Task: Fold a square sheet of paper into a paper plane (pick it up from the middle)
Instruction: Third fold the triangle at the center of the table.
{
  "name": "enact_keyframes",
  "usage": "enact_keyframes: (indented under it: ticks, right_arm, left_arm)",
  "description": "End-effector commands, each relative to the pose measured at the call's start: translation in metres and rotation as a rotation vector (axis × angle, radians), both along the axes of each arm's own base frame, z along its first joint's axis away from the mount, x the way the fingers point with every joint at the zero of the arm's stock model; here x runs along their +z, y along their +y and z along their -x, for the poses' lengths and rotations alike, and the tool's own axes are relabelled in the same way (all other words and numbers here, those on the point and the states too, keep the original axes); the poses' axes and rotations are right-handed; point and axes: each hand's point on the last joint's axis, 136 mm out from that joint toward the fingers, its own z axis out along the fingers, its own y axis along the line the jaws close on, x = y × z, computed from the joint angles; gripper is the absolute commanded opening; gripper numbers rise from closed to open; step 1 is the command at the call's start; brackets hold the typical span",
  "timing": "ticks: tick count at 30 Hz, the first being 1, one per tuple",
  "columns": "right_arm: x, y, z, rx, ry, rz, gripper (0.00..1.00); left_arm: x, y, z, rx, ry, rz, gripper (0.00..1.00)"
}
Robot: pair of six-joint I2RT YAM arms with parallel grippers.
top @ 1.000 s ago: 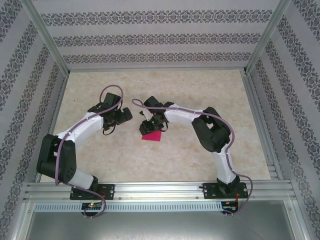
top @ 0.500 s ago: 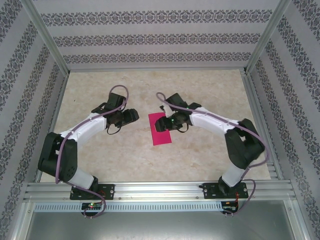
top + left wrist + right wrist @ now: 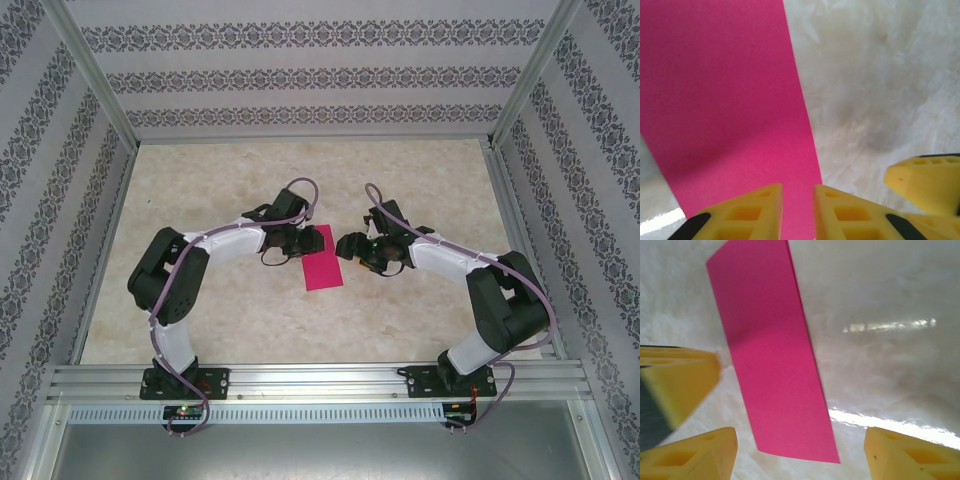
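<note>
Your left arm has swung in from the left since the earlier frames, and your right arm has drawn back to the right; in the top view the left gripper now sits at the left edge of the pink paper, while the right gripper, which covered the paper's upper part half a second ago, stands just off its right edge; the paper lies flat on the table as a narrow rectangle between the two. From your left wrist, the left gripper has its jaws drawn narrow with a slim gap, right over the paper; you cannot tell whether they pinch it. From your right wrist, the right gripper stands wide; the paper runs ahead between its fingers, touched by neither.
</note>
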Motion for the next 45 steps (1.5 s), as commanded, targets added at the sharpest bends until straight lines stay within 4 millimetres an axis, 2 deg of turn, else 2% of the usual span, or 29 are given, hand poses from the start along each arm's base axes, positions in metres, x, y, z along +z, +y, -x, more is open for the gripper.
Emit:
enact_keyframes:
  ticks: [1,6,14,24,36,45]
  right_arm:
    - [0.001,0.009,-0.003,0.001,0.006,-0.048,0.68]
    - [-0.011,0.011,0.003,0.018,0.043,-0.040,0.65]
    - [-0.023,0.019,0.013,0.066,0.089,-0.019,0.61]
    - [-0.030,0.027,0.030,0.136,0.123,0.010,0.60]
    - [-0.033,0.041,0.042,0.207,0.143,-0.009,0.52]
    - [-0.029,0.045,0.040,0.191,0.136,-0.047,0.47]
  left_arm:
    - [-0.004,0.005,-0.008,0.036,-0.008,-0.060,0.22]
    - [-0.016,0.022,-0.008,0.075,-0.005,-0.148,0.18]
    - [-0.040,0.025,-0.005,0.078,0.044,-0.185,0.15]
    - [-0.063,0.045,0.005,0.121,0.093,-0.285,0.14]
    - [-0.067,0.047,0.009,0.123,0.105,-0.290,0.13]
    - [-0.067,0.048,0.010,0.125,0.108,-0.289,0.13]
